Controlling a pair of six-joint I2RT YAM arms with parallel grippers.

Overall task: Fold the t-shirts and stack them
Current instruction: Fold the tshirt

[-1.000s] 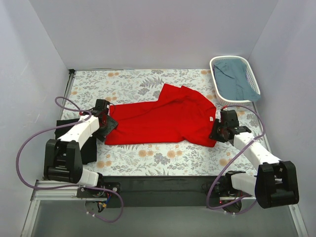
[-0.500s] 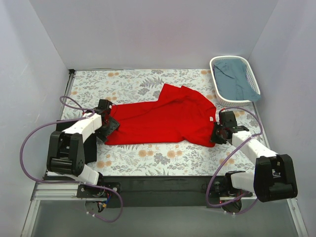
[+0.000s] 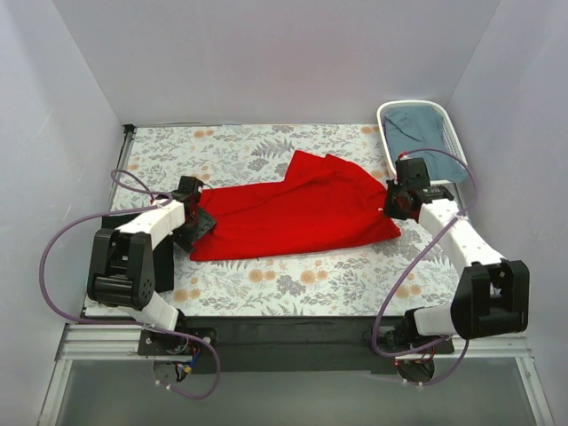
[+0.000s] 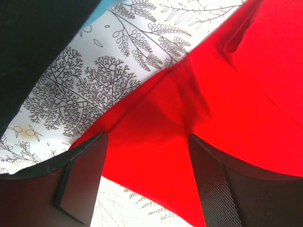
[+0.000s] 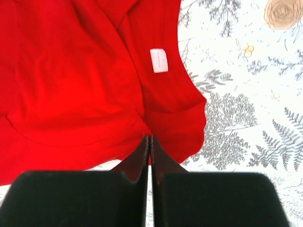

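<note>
Red t-shirt (image 3: 297, 213): bright red soft cloth, lying flat but rumpled and partly folded over itself. It stretches leftward from just beside the white basket (image 3: 424, 142), with its small white neck label (image 5: 159, 60) facing up at the basket-side end. Black t-shirt (image 3: 164, 257): dark bundle, largely hidden, well apart from the basket, past the red t-shirt's far end.
</note>
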